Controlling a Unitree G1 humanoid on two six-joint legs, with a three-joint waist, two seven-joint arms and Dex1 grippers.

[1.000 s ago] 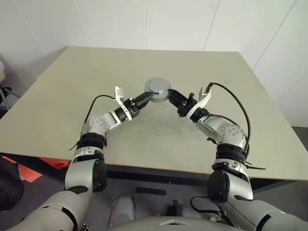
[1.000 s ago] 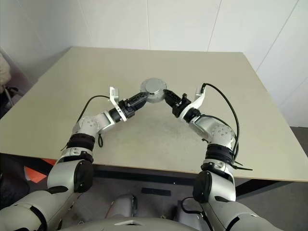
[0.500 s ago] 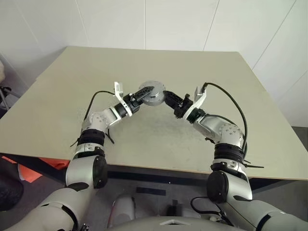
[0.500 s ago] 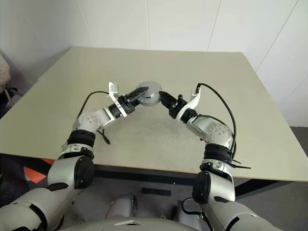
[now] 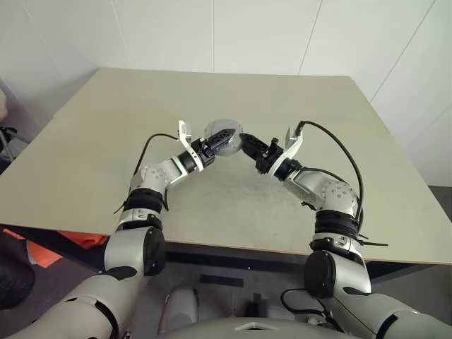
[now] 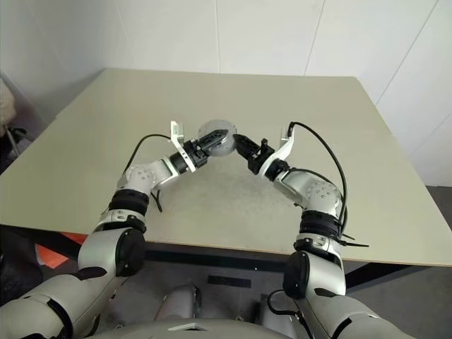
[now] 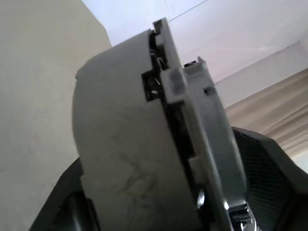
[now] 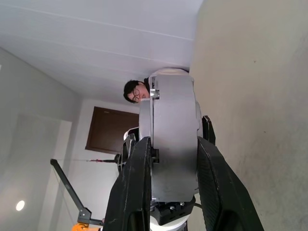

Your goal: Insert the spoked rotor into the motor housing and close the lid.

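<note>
We see the beige worktop (image 5: 106,141) spreading wide under both arms, bare around them, with a white panelled wall (image 5: 212,35) at its far edge. Above the middle of the worktop our two arms meet from left and right around a round grey assembly, the motor housing (image 5: 224,135) with the lid (image 7: 202,139) against it, held off the surface and roughly flat.

In the right wrist view the motor housing (image 8: 173,144) stands edge-on as a thick grey drum, and the two black fingers (image 8: 135,187) of the right gripper (image 5: 248,143) clamp it across its thickness, one on each flat face. So the right gripper grips the housing from the right side.

The left gripper (image 5: 217,142) reaches in from the left, its fingers lying one on each side of the assembly's thickness. In the left wrist view the lid sits as a thinner grey plate beside the drum, with a dark seam between the two. We cannot tell whether the left gripper's fingers squeeze the assembly or stand slightly apart from it.

Beyond the drum, in the right wrist view, a person's head (image 8: 132,91) shows.
</note>
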